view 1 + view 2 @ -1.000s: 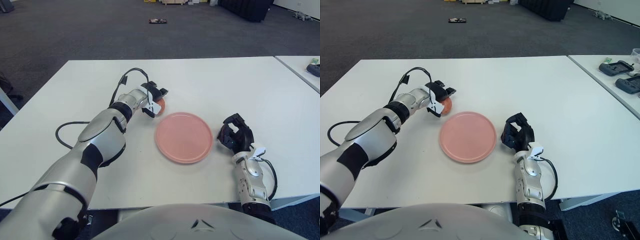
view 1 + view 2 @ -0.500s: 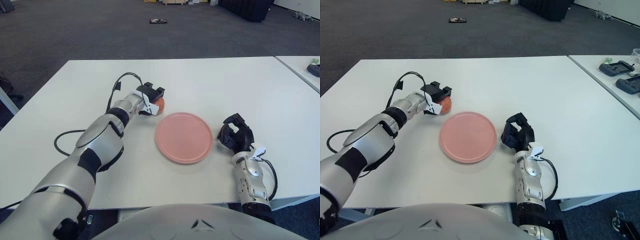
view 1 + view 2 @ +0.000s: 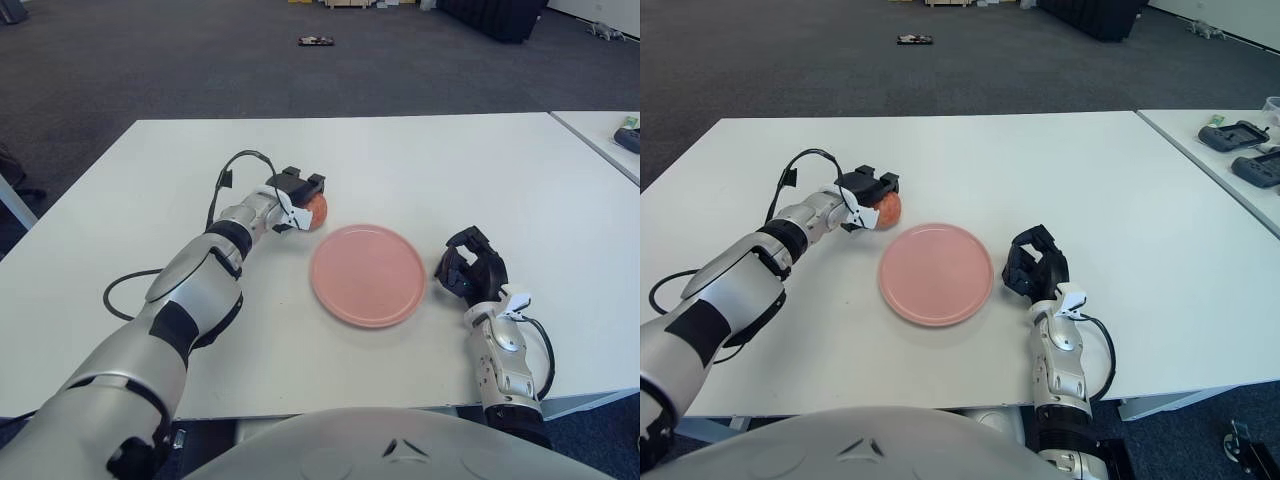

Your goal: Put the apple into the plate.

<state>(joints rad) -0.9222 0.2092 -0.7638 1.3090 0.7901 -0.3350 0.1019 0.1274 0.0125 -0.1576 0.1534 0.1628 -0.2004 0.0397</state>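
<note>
Hiding apple [image 3: 315, 207]: left hand [image 3: 297, 198]

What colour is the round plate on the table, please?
The round plate is plain salmon pink, clearest in the right eye view.

A red-orange apple [image 3: 316, 207] is showing left of centre, beside a plain pink plate [image 3: 367, 274] on the white surface [image 3: 450, 170]; dark grey carpet [image 3: 200, 60] is filling the top.

White table [image 3: 420, 160] on dark grey carpet [image 3: 150, 60], second table [image 3: 1220, 150] beside.
</note>
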